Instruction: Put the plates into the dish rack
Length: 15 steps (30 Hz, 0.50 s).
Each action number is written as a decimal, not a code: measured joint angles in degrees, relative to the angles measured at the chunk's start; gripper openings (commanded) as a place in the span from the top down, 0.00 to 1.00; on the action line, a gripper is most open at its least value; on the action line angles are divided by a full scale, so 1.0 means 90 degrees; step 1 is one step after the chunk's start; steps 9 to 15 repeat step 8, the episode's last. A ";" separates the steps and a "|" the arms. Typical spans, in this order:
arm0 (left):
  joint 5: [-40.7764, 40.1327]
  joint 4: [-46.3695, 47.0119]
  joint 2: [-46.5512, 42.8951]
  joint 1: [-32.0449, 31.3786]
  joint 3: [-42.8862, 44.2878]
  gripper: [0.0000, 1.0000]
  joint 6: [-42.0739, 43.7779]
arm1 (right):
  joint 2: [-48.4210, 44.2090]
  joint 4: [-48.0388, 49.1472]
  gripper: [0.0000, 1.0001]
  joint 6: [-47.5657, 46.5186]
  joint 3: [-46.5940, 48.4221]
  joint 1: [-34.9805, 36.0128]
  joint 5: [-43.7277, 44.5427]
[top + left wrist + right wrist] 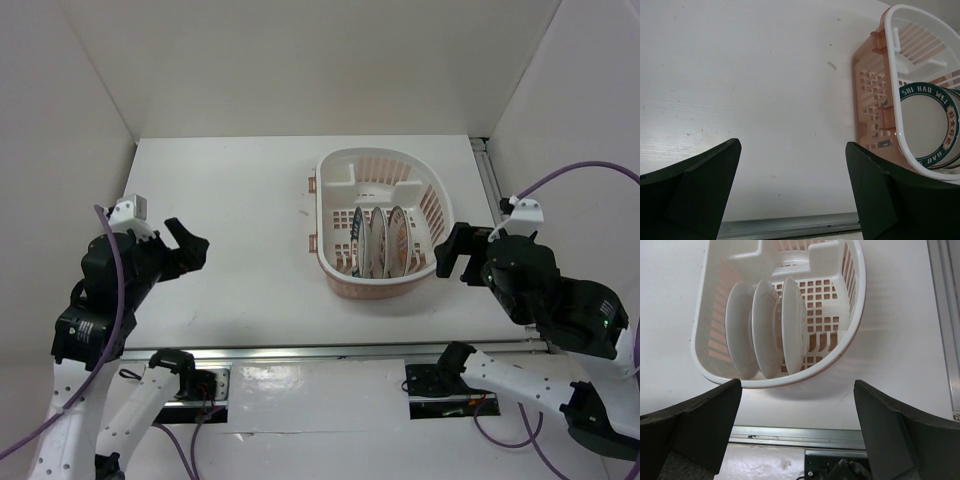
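Observation:
The pale pink dish rack [336, 170] stands right of the table's middle. Three white plates [378, 242] stand on edge side by side in its near end. In the right wrist view I see their white backs [765, 335] inside the dish rack [850, 305]. In the left wrist view the plate with the dark teal rim [927, 125] faces me through the dish rack's rim [892, 80]. My left gripper [187, 244] is open and empty, well left of the rack. My right gripper [457, 251] is open and empty, just right of the rack.
White walls enclose the table on the left, back and right. A metal rail [360, 350] runs along the near edge, and another rail [488, 180] runs along the right side. A small mark [832, 65] lies on the table left of the rack.

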 measured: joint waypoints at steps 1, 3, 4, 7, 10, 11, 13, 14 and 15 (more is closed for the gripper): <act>0.0000 -0.0066 -0.0012 0.0000 0.0000 0.00 0.0000 | -0.0027 -0.0010 0.00 -0.0032 0.0002 -0.0073 -0.0058; 0.0000 -0.0165 -0.0029 0.0000 0.0000 0.00 0.0019 | -0.0046 -0.0017 0.00 -0.0112 0.0002 -0.0226 -0.0168; 0.0000 -0.0209 -0.0032 0.0000 0.0000 0.00 0.0024 | -0.0049 -0.0017 0.00 -0.0168 0.0002 -0.0306 -0.0226; 0.0000 -0.0294 -0.0032 0.0000 0.0000 0.00 0.0075 | -0.0075 -0.0015 0.00 -0.0313 0.0002 -0.0476 -0.0338; 0.0000 -0.0301 -0.0032 0.0000 0.0000 0.00 0.0114 | -0.0097 -0.0015 0.00 -0.0359 0.0002 -0.0544 -0.0359; 0.0000 -0.0301 -0.0032 0.0000 0.0000 0.00 0.0114 | -0.0097 -0.0015 0.00 -0.0359 0.0002 -0.0544 -0.0359; 0.0000 -0.0301 -0.0032 0.0000 0.0000 0.00 0.0114 | -0.0097 -0.0015 0.00 -0.0359 0.0002 -0.0544 -0.0359; 0.0000 -0.0301 -0.0032 0.0000 0.0000 0.00 0.0114 | -0.0097 -0.0015 0.00 -0.0359 0.0002 -0.0544 -0.0359; 0.0000 -0.0301 -0.0032 0.0000 0.0000 0.00 0.0114 | -0.0097 -0.0015 0.00 -0.0359 0.0002 -0.0544 -0.0359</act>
